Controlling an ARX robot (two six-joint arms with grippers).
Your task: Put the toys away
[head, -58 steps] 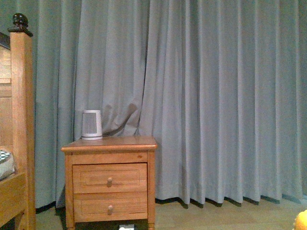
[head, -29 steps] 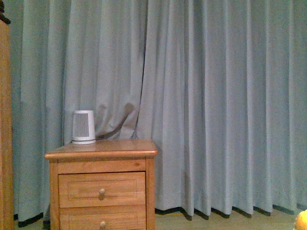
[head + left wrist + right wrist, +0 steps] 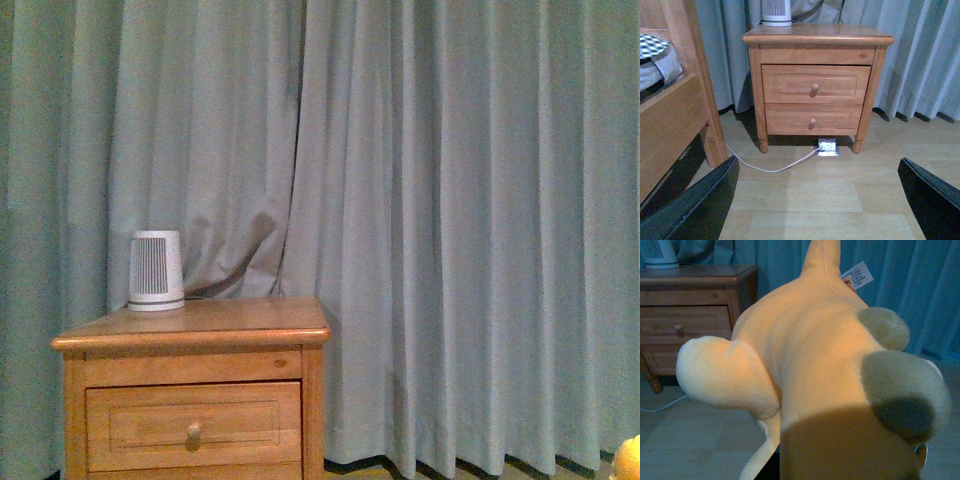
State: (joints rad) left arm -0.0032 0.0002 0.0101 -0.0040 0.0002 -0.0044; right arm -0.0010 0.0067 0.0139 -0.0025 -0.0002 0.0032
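Front view dim, grainy, green-tinted. Left wrist view evenly lit, sharp beyond left gripper [image 3: 817, 197]; its black fingers [image 3: 695, 205] blurred. Right wrist view blue-cast; soft orange-yellow plush animal [image 3: 810, 355] shadowed nearest right gripper, light-wood nightstand [image 3: 690, 315] beyond darkened.

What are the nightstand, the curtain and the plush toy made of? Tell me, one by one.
Nightstand: wood, probably with a clear satin varnish; grain and warm sheen show.
Curtain: woven cloth, matte blue-grey, hanging in soft folds.
Plush toy: soft short-pile fabric, apparently stuffed; fuzzy surface, sewn seam and a label.
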